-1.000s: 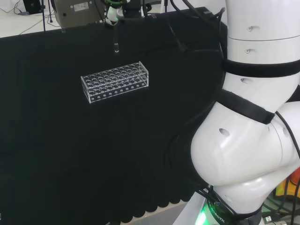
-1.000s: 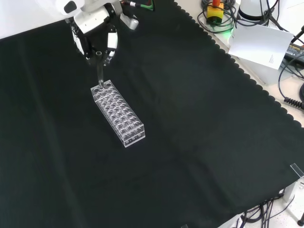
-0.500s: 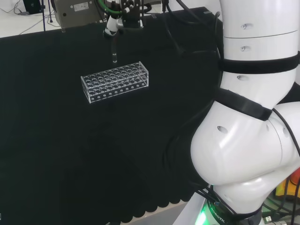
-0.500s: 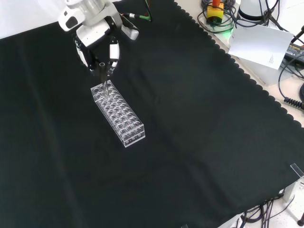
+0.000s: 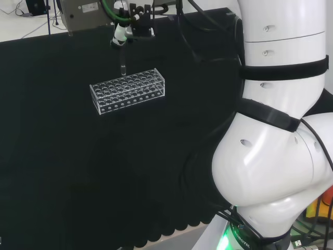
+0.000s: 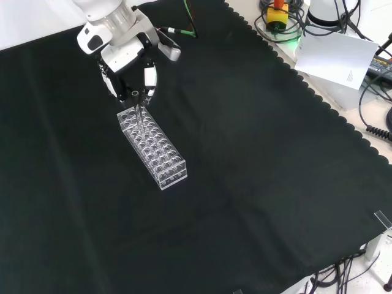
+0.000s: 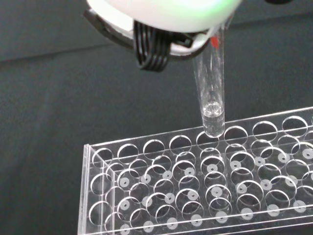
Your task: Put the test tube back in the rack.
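A clear plastic rack (image 5: 128, 90) (image 6: 152, 144) (image 7: 205, 186) with several rows of empty holes lies on the black cloth. My hand (image 5: 123, 32) (image 6: 127, 54) is shut on a clear test tube (image 5: 123, 66) (image 6: 139, 117) (image 7: 210, 93), held upright. In the wrist view the tube's rounded bottom hangs just over a hole in the rack's far row, near the middle. The front view shows the tube over the rack's upper part, with my hand right above it.
The arm's white links (image 5: 281, 130) fill the right of the head view. A grey box (image 5: 86, 13) stands at the cloth's far edge. Cables, a white sheet (image 6: 337, 58) and a red-and-yellow button (image 6: 277, 12) lie off the cloth at the front view's upper right.
My hand has come down and moved over the rack, carrying the tube. The tube's bottom now sits just above the rack's holes instead of high above and behind it.
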Controlling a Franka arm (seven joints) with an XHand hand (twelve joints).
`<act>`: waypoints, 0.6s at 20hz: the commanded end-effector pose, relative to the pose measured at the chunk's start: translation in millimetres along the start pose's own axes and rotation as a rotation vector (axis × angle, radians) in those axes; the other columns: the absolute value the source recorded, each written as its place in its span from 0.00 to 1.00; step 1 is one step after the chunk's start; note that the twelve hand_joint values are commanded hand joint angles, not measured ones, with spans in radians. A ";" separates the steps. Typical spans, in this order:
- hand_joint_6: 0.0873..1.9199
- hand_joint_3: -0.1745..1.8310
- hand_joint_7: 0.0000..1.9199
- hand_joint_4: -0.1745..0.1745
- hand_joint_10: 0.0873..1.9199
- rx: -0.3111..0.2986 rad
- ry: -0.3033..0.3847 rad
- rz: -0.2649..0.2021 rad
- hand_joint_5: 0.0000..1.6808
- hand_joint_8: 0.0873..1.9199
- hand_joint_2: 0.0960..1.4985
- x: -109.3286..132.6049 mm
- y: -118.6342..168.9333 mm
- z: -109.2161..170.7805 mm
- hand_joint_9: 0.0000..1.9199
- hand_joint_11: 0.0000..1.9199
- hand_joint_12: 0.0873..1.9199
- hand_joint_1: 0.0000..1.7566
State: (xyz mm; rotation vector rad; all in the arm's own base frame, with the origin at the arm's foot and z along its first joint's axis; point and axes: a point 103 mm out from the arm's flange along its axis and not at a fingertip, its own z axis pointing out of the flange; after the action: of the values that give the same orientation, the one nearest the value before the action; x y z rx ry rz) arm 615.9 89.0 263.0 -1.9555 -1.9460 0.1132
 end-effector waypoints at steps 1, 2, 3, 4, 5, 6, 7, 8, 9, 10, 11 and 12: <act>0.11 0.38 0.74 0.00 0.00 0.009 -0.018 0.011 0.80 0.31 0.39 -5.2 0.2 5.3 0.82 0.60 0.48 0.82; 0.11 0.38 0.74 0.00 0.00 0.011 -0.018 0.014 0.80 0.31 0.39 -7.3 0.1 6.2 0.82 0.60 0.48 0.82; 0.11 0.38 0.74 0.00 0.00 0.012 -0.025 0.020 0.80 0.31 0.39 -6.5 0.3 6.4 0.82 0.60 0.48 0.82; 0.11 0.38 0.74 0.00 0.00 0.013 -0.025 0.024 0.80 0.31 0.39 -6.5 0.5 6.7 0.82 0.60 0.48 0.82; 0.11 0.38 0.74 0.00 0.00 0.014 -0.024 0.025 0.80 0.31 0.39 -6.8 0.8 7.1 0.82 0.60 0.48 0.82; 0.11 0.38 0.74 0.00 0.00 0.014 -0.016 0.024 0.80 0.31 0.39 -7.3 1.1 7.5 0.82 0.60 0.48 0.82; 0.11 0.38 0.74 0.00 0.00 0.013 -0.014 0.024 0.80 0.31 0.39 -7.9 1.4 7.8 0.82 0.60 0.48 0.82; 0.11 0.38 0.74 0.00 0.00 0.013 -0.012 0.023 0.80 0.31 0.39 -8.4 1.7 8.2 0.82 0.60 0.48 0.82; 0.11 0.38 0.74 0.00 0.00 0.013 -0.012 0.022 0.80 0.31 0.39 -8.8 1.9 8.6 0.82 0.60 0.48 0.82; 0.11 0.38 0.74 0.00 0.00 0.015 -0.013 0.023 0.80 0.31 0.39 -9.3 2.2 8.9 0.82 0.60 0.48 0.82; 0.11 0.38 0.74 0.00 0.00 0.017 -0.011 0.022 0.80 0.31 0.39 -9.9 2.4 9.4 0.82 0.60 0.48 0.82; 0.11 0.38 0.74 0.00 0.00 0.019 -0.009 0.021 0.80 0.31 0.39 -10.1 2.8 9.9 0.82 0.60 0.48 0.82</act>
State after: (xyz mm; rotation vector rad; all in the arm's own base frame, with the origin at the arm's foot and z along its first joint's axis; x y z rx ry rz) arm 614.8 82.2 252.4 -1.9722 -1.9262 0.1469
